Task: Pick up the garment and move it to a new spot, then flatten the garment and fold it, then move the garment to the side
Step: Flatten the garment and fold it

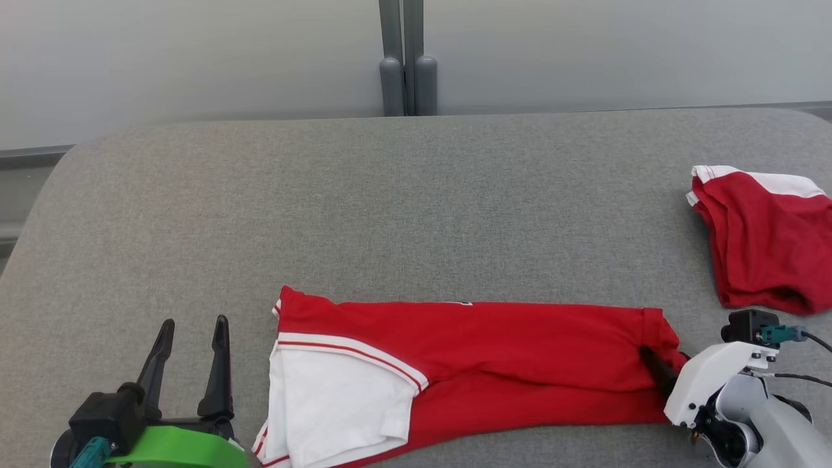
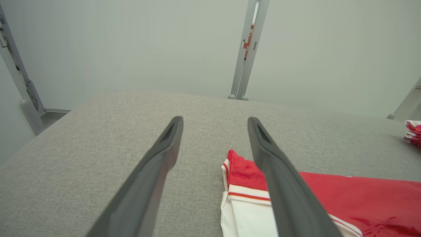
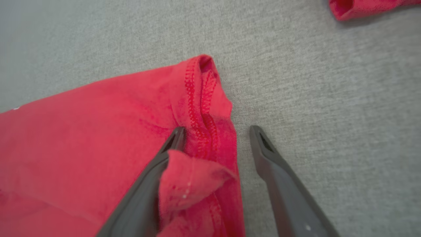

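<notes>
Right wrist view showed right gripper (image 3: 217,129) wide, straddling the hem (image 3: 200,98) of the garment (image 1: 468,364) lying half-folded along the table's (image 1: 416,195) near edge, left gripper (image 1: 195,320) wide, empty, at the table's near-left; folding step, likely needed a hem pinch next.

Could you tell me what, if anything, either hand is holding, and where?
Nothing: the left hand is open beside the red garment; the right hand stands open astride its hemmed end.

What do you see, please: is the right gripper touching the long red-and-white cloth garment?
Touching: right wrist view shows garment hem draped over one right gripper finger.
</notes>
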Robot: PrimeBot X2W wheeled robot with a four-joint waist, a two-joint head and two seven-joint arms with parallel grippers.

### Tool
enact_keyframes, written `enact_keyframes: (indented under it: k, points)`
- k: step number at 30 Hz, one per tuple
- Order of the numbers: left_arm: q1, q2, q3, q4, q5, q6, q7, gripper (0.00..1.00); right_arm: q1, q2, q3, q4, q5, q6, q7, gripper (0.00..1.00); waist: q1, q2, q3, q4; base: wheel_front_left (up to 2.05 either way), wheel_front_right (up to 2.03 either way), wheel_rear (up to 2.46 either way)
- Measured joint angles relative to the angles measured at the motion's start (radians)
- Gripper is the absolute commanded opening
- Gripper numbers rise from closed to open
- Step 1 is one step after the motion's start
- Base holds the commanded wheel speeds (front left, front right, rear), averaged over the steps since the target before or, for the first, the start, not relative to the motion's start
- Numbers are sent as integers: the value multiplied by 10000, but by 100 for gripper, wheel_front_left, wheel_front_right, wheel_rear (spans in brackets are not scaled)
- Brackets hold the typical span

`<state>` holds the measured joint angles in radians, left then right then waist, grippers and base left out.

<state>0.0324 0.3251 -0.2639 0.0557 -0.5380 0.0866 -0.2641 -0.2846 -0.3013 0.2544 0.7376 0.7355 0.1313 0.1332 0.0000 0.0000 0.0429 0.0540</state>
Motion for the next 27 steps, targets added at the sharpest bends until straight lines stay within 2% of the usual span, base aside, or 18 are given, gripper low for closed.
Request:
enact_keyframes:
  k: [3,4,5,6,7,11,17,24,27]
  points:
    - [-25,-67,4,134,48,-82,0,100,-332,82,13,506,178,4,807,100,0,0,30,97,0,0,0]
    - [-25,-100,-8,182,71,-121,0,100,-416,136,-17,612,345,2,1014,91,0,0,27,126,0,0,0]
    - [-26,-117,-12,211,115,-155,0,100,-507,155,13,654,470,-13,1277,53,0,0,20,148,0,0,0]
    - [-26,-127,-13,238,150,-163,0,100,-550,134,58,654,523,-21,1446,36,0,-1,11,161,0,0,0]
    - [-26,-148,-13,282,198,-173,0,100,-588,134,105,637,602,-29,1580,0,0,0,-5,171,0,0,0]
    - [-26,-201,-2,384,215,-219,0,100,-628,274,397,364,903,-23,1854,0,0,0,-62,170,0,0,0]
    - [-25,-284,15,445,288,-276,0,100,-662,33,548,-29,1160,-8,1597,0,0,0,-91,25,0,0,0]
    - [-12,-378,190,414,330,-353,0,100,-952,-1331,336,-658,978,2,1202,0,0,0,-100,-214,0,0,0]
    - [25,-430,245,433,380,-391,0,100,-969,-1653,228,-1151,924,0,1273,0,0,0,-136,-283,0,0,0]
